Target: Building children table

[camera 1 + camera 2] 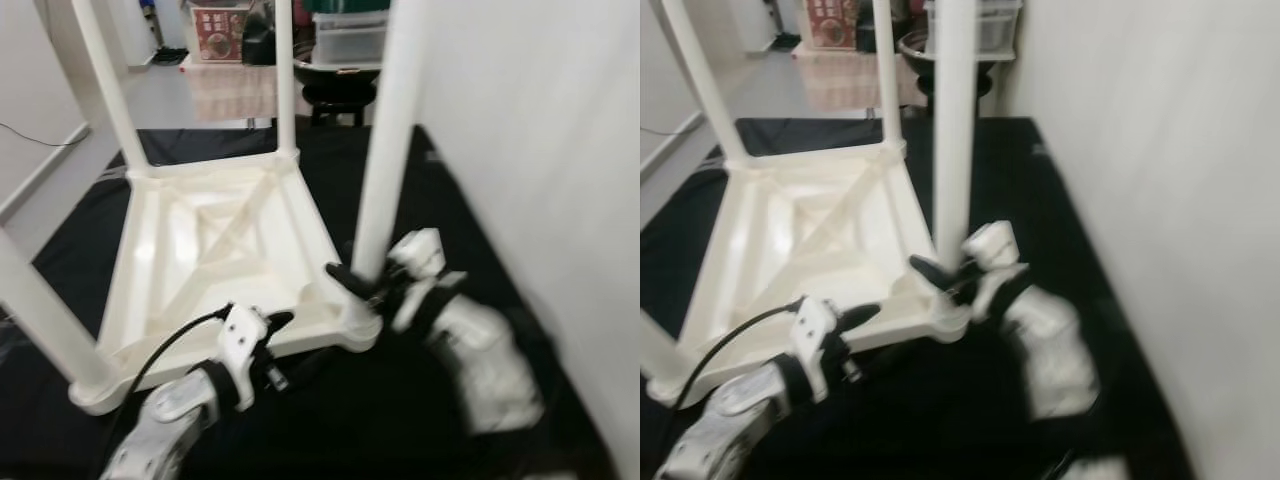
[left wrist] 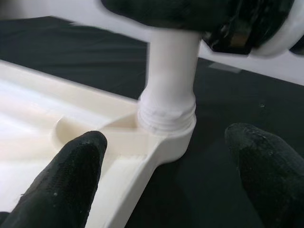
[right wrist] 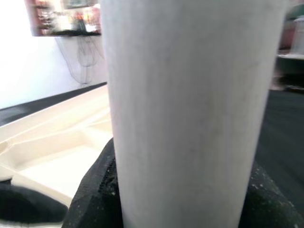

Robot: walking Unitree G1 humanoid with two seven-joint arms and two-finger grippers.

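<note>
Tabletop (image 1: 215, 250) lies upside down on the black mat (image 1: 450, 200). Right pincer (image 1: 365, 285) is clenched round the near leg (image 1: 385, 150), just above its corner socket (image 2: 166, 126). Left pincer (image 2: 166, 175) is released, fingers either side of that corner. I'd keep the leg dead vertical while twisting so the thread doesn't cross.

White plastic kids' table (image 1: 215, 240) lies upside down on a black mat (image 1: 470, 210), legs pointing up. My right gripper (image 1: 368, 282) is clamped round the near-right leg (image 1: 388, 150), low down by its corner socket. My left gripper (image 1: 272, 330) sits at the table's near edge, fingers wide open either side of the corner. White wall (image 1: 540, 130) on the right.
</note>
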